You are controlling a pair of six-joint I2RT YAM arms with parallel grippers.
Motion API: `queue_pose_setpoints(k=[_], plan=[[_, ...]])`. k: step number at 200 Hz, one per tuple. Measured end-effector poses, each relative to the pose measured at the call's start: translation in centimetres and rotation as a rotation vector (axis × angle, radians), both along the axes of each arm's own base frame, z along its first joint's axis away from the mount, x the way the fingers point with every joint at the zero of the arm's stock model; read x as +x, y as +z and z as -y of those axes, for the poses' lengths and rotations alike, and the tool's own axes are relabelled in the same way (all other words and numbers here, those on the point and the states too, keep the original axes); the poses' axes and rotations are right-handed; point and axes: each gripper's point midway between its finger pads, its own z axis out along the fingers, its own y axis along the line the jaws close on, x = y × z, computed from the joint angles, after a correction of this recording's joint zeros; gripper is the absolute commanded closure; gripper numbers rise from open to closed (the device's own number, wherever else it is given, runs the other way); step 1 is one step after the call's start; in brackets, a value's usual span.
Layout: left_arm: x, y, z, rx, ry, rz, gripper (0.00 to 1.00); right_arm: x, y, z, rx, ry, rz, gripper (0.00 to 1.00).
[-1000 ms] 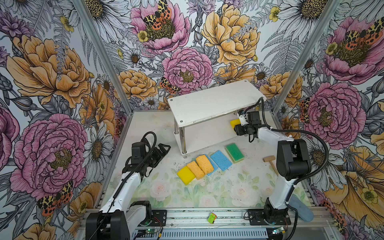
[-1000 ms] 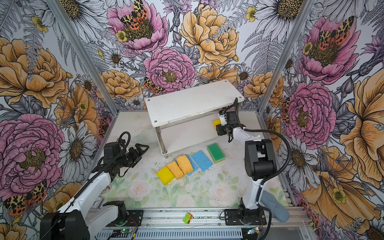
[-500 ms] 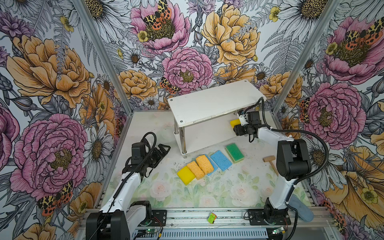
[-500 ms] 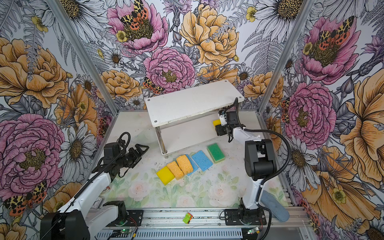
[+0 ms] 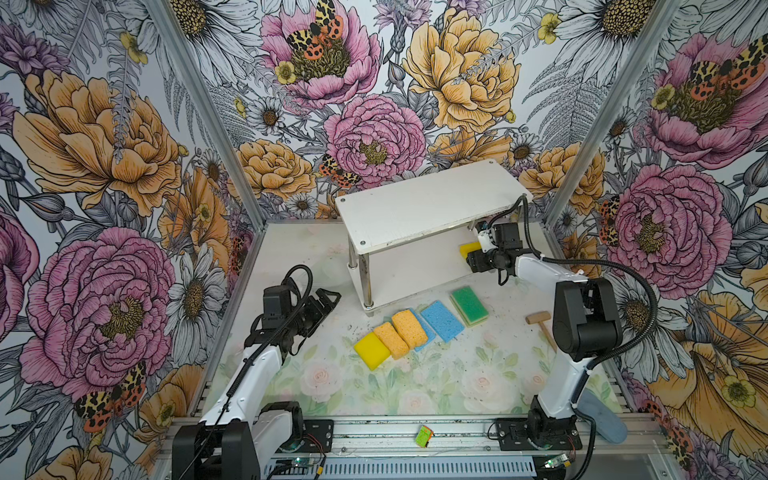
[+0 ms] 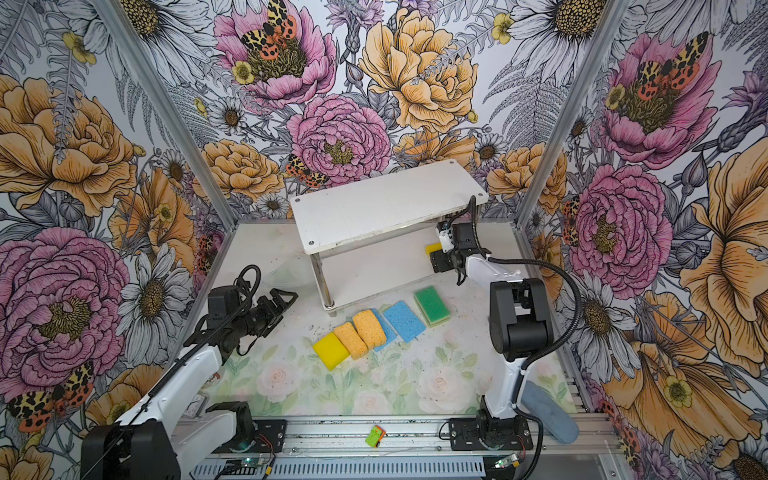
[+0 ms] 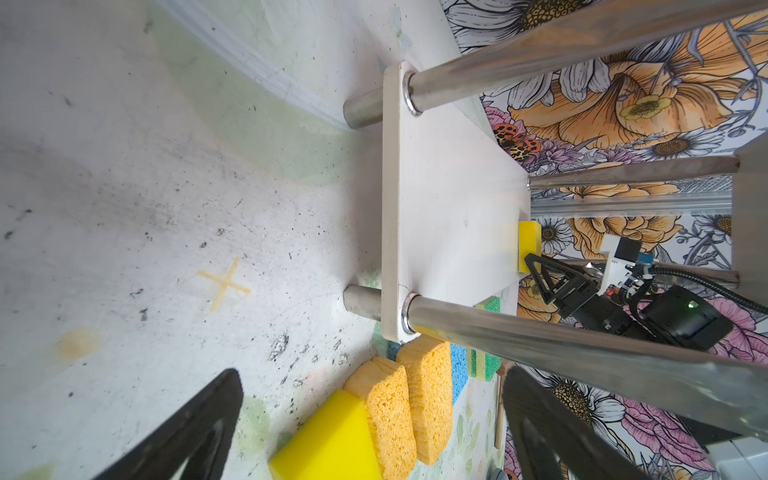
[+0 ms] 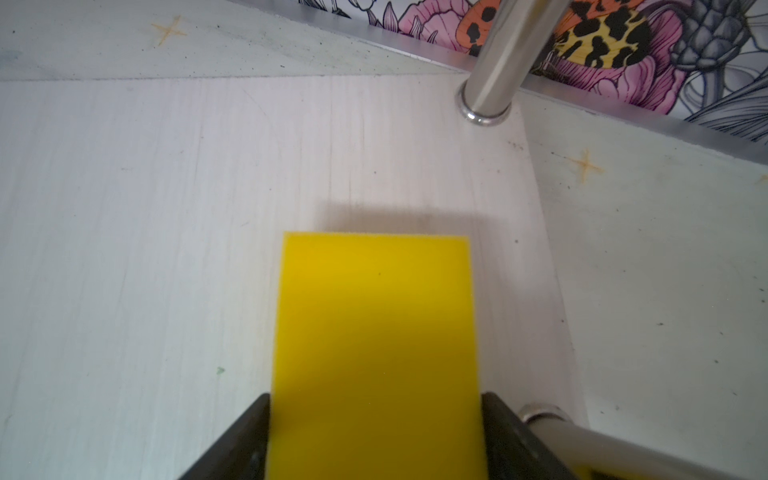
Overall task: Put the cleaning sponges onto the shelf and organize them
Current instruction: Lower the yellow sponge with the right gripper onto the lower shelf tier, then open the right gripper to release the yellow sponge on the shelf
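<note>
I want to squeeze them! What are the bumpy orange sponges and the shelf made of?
The orange sponges look like soft cellulose foam: matte and full of little holes. The shelf boards look like white-painted wood, with faint grain showing. Its legs are shiny metal, probably chromed, with mirror-like reflections.

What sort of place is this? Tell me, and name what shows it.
Likely a robot test cell, not a home: two robot arms mounted on an aluminium rail, flower-printed panel walls all round, and a small shelf with sponges laid out as props.
</note>
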Motion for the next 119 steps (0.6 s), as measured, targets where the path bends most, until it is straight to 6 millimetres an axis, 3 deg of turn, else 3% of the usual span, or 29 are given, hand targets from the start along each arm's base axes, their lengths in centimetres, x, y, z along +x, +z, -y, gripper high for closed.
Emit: queue_pose_setpoints(k=[119], plan=[[-0.1, 0.01, -0.03, -0.001, 0.0, 0.003, 0.01, -0.15, 0.26, -0.01, -0.002, 0.003, 0.001, 0.2]])
